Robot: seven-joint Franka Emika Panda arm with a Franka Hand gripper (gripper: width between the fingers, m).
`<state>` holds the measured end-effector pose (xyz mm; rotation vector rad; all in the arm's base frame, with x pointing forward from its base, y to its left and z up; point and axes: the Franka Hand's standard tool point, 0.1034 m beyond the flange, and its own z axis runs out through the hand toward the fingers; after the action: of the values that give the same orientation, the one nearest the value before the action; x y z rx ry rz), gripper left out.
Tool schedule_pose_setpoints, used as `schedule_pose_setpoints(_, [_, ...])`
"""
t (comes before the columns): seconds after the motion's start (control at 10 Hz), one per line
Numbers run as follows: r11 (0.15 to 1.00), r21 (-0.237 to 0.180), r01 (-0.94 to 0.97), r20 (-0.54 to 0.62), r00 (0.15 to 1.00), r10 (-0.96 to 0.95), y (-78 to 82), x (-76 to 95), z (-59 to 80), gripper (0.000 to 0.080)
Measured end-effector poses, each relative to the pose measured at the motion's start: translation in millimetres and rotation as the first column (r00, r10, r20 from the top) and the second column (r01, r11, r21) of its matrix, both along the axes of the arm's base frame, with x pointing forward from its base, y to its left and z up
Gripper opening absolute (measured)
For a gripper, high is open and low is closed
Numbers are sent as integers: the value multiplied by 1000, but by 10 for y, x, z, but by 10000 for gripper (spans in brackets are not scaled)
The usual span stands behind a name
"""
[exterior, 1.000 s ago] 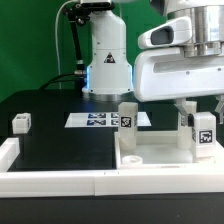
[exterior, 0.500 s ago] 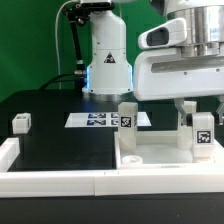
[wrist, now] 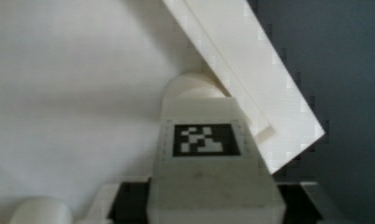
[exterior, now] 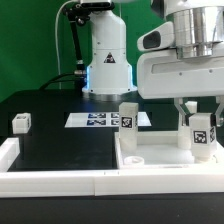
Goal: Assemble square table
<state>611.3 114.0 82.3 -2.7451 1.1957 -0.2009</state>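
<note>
Hand (exterior: pixel 202 120) part closed, fingers clamped either side of the tagged leg (exterior: pixel 204 132), which stands upright at the near corner of the tabletop (exterior: pixel 150 160), on the exterior view's right. Second leg (exterior: pixel 128 115) stands upright at the tabletop's far left corner. Third leg (exterior: pixel 20 123) sits well apart on the black bench (exterior: pixel 60 150), marker board (exterior: pixel 95 120) between them.

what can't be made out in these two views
Held leg block: whether its foot is seated in the square table; too small in the exterior view, white-on-white blur in the wrist view.
Fourth leg block: partly hidden behind the held one, exterior view.
Marker board: tags too small, partly behind the middle leg block, exterior view.
Fingers: wrist view's edge cuts them off.
</note>
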Motion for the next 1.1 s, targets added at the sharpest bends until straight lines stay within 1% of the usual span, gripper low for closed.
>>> schedule_pose_setpoints(0.2, [983,30,183,-22,983,-183,18,-7,3,291])
schedule_pose_setpoints(0.5, [944,53,326,-45,945,-324,19,-7,2,291])
schedule_pose_setpoints(0.7, [944,53,326,-44,945,-324,17,-6,1,291])
schedule_pose_setpoints(0.8, [957,47,287,-39,958,-286,18,-6,0,291])
schedule_pose_setpoints(0.9, [970,40,241,-42,970,-239,20,-1,10,478])
schedule_pose_setpoints(1.0, [979,36,201,-47,979,-199,39,5,23,590])
schedule_pose_setpoints(1.1, [995,21,101,-33,994,-100,39,12,25,590])
